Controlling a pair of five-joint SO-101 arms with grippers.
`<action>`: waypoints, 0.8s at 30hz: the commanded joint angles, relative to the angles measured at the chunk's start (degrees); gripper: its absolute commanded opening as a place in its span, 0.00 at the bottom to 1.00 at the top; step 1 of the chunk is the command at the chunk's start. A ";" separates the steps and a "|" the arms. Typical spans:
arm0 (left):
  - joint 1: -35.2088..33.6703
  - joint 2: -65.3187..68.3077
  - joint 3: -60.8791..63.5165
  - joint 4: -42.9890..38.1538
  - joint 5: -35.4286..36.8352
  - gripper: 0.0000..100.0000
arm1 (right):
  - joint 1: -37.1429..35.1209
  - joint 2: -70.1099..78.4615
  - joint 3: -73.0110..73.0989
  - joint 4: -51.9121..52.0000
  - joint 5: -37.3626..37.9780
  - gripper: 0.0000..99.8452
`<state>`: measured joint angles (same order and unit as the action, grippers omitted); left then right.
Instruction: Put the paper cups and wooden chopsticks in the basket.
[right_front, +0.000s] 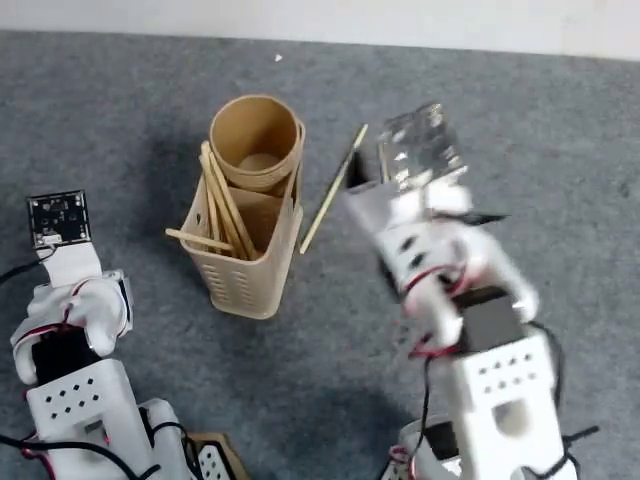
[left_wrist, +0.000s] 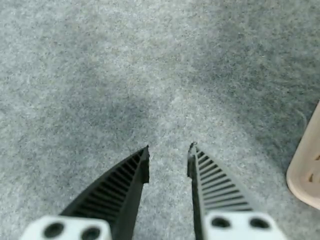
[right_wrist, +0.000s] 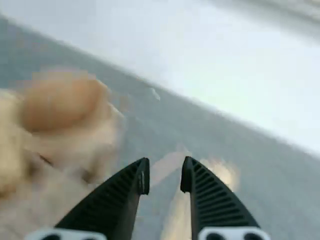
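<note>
A beige slotted basket (right_front: 245, 265) stands upright mid-table. Stacked brown paper cups (right_front: 256, 140) sit in its far half, and several wooden chopsticks (right_front: 222, 212) lean in its near half. One more chopstick (right_front: 330, 192) slants just right of the basket. My right gripper (right_wrist: 162, 161) hovers over that chopstick (right_wrist: 167, 165), jaws a little apart; the blurred chopstick shows past the tips, and the cups (right_wrist: 60, 107) are a tan blur beside it. In the high view the right gripper (right_front: 352, 180) is by the stick's upper half. My left gripper (left_wrist: 168, 149) is open over bare carpet, holding nothing.
Grey carpet (right_front: 520, 110) covers the table, with a pale wall strip along the far edge. The basket's corner (left_wrist: 306, 180) sits just beside my left gripper. The left arm's body (right_front: 70, 330) is at the near left and the right arm's base (right_front: 500, 390) at the near right.
</note>
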<state>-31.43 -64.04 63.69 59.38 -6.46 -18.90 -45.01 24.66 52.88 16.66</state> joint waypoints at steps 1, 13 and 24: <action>-0.04 -0.75 -0.31 -0.62 -0.35 0.15 | 9.71 9.80 -3.12 4.53 5.54 0.12; -0.04 -0.75 -0.22 -0.62 -0.35 0.15 | 18.95 44.97 -0.22 -13.58 7.56 0.12; -0.04 -0.75 0.66 -0.97 -0.35 0.15 | 20.97 56.84 -5.58 -13.76 7.65 0.12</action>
<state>-31.43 -64.13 64.66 59.38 -6.46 1.49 10.99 22.11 39.78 23.87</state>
